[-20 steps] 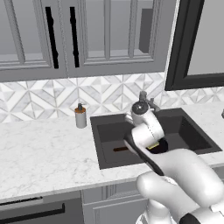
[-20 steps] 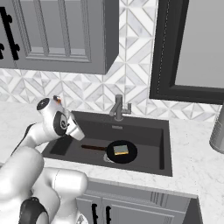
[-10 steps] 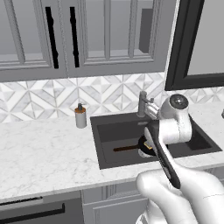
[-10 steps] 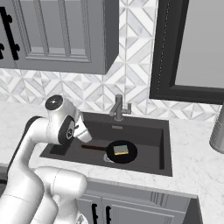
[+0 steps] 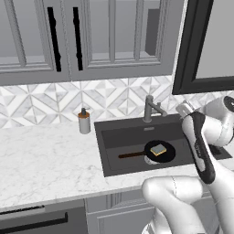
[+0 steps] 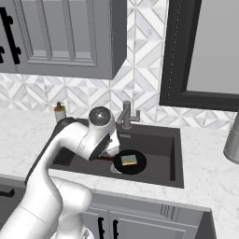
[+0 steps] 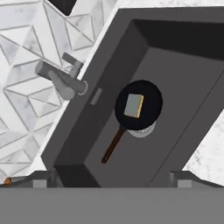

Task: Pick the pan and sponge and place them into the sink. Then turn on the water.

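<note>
The pan with the sponge on it lies in the sink, well below the open, empty gripper.

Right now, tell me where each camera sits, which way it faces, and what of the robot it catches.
Left base view: behind the arm, to its left, looking forward and down at the sink; the white arm rises at lower right.
Right base view: behind, to its right, facing the same sink; the arm rises at lower left.
Hand view: on the hand, looking down into the basin; the fingertips stand wide apart.
All three share the pan, the sponge lying on it, and the faucet.
</note>
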